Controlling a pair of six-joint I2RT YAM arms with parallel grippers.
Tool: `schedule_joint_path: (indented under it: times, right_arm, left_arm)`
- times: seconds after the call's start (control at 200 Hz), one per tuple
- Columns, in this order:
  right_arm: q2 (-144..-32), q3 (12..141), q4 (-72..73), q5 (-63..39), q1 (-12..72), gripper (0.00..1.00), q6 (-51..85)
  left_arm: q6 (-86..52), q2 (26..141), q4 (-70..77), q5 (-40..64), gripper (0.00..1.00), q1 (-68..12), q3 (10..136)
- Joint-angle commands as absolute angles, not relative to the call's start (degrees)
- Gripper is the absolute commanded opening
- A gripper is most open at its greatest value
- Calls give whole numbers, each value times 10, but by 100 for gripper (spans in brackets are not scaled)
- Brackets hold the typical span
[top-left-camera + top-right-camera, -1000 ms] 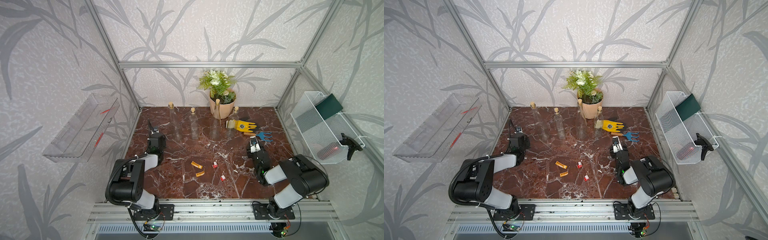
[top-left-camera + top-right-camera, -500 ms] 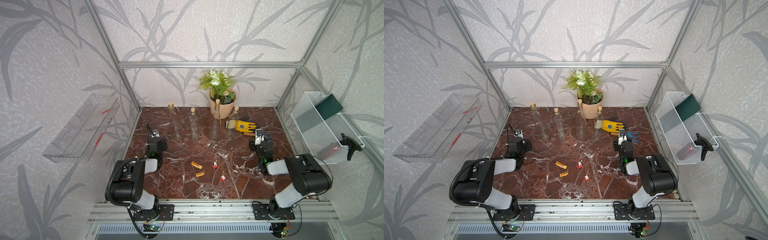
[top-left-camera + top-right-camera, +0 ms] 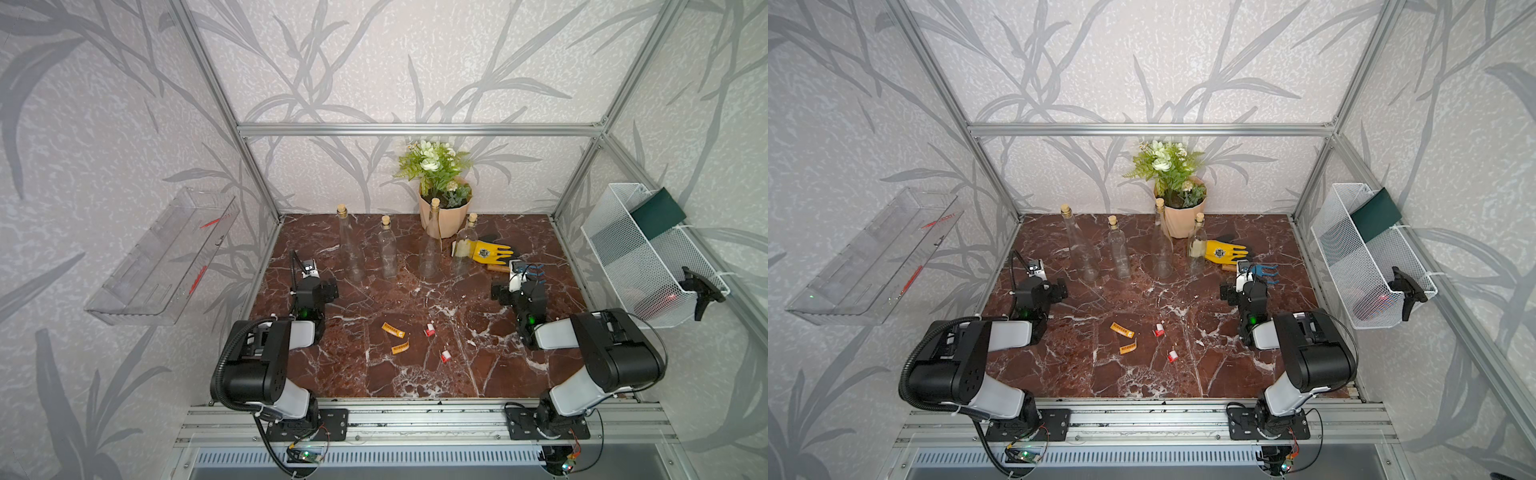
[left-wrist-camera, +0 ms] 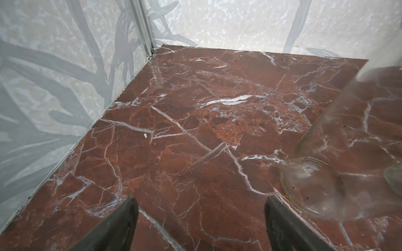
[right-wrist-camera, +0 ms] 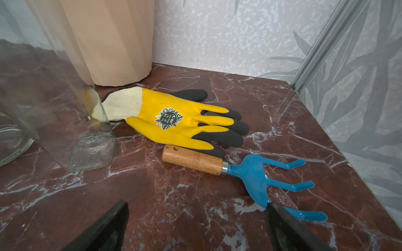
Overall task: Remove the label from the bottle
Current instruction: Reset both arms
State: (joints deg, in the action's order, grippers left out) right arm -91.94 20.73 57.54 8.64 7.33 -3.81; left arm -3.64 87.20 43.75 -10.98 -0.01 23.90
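Note:
Several clear corked bottles stand in a row at the back, from the left one (image 3: 348,249) to the short right one (image 3: 464,247). No label shows clearly on any; a pale patch low on the right bottle (image 3: 1197,246) lines up with the glove cuff behind it. My left gripper (image 3: 314,287) (image 3: 1040,291) hovers low near the left wall, open and empty (image 4: 201,200), with the left bottle's base (image 4: 315,189) to one side. Near the rake, my right gripper (image 3: 519,291) (image 3: 1246,291) is open and empty (image 5: 198,204), clear of the square bottle (image 5: 87,141).
A yellow glove (image 5: 174,121) and a blue hand rake (image 5: 256,173) lie at the back right by the flower pot (image 3: 442,212). Orange strips (image 3: 392,330) and red-white scraps (image 3: 429,331) lie mid-table. A mesh basket (image 3: 648,266) hangs right, a clear shelf (image 3: 166,257) left.
Both grippers have opened wider. The right gripper has shifted a little toward the back right, near the rake; the left has stayed near the left wall.

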Motion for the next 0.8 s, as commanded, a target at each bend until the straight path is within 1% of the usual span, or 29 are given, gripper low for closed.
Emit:
schedule_joint_path:
  times: [0.0,0.05,0.075,0.43,0.555,0.795]
  right_arm:
    - [-915,200,601,126,94,99,-53]
    - [-922,191,630,176,110,99,-59]
    - [-923,189,636,183,113,99,-60]
    - [-923,191,632,180,113,99,-59]
    - [-917,198,607,167,102,99,-47]
    - [-917,200,603,161,98,99,-44]
  left_arm:
    - [-33,874,457,-107,93,3,236]
    - [-33,874,457,-107,92,3,236]
    - [-34,875,457,-107,92,3,237]
    - [-34,875,458,-107,92,4,236]
    - [-33,875,458,-107,94,3,236]
    - [-33,874,458,-107,96,3,237]
